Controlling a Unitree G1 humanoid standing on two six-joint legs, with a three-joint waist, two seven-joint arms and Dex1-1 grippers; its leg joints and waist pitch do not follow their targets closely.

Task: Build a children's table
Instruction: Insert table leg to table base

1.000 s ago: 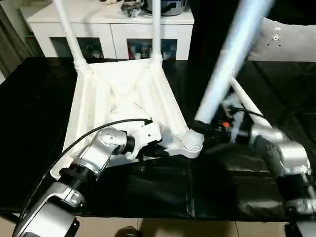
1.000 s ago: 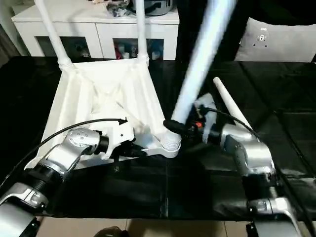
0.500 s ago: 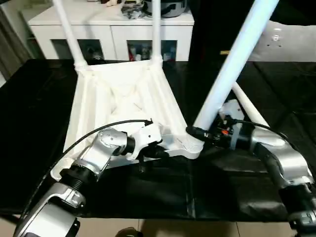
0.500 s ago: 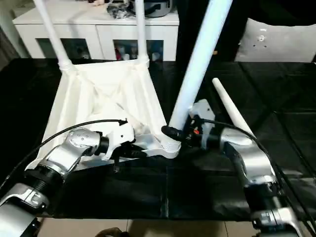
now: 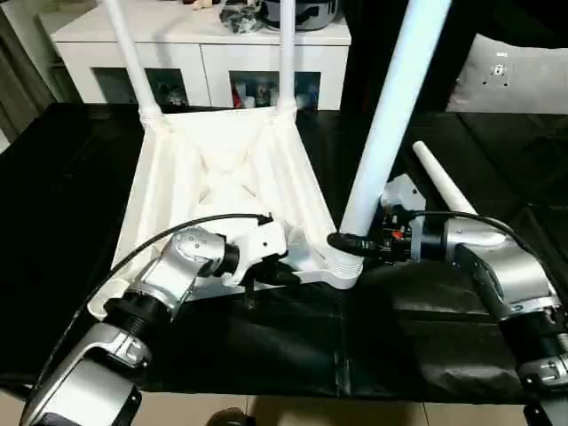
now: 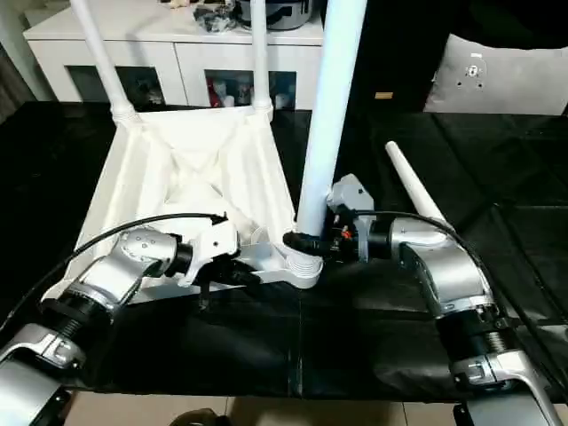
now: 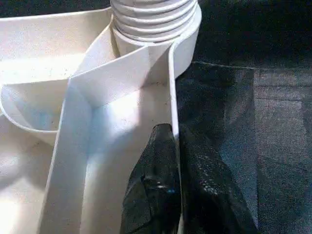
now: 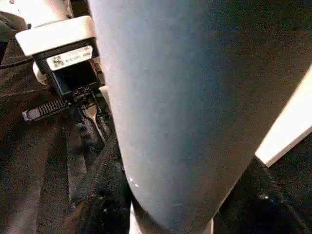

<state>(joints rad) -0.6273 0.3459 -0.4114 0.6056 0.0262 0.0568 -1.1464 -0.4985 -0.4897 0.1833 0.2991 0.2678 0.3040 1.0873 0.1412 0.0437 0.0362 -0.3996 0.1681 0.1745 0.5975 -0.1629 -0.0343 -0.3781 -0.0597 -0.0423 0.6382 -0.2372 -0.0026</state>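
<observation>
Gripping leg (image 5: 390, 115) with right gripper (image 5: 342, 242), left gripper (image 7: 176, 161) pinching tabletop rim (image 7: 171, 92)

A large work table covered in black cloth (image 5: 62, 204) was seen filling the foreground. Behind its far edge, a low white cabinet with glass-fronted compartments (image 5: 204, 67) was placed, and dark cluttered items (image 5: 240, 13) were laid on its top.
</observation>
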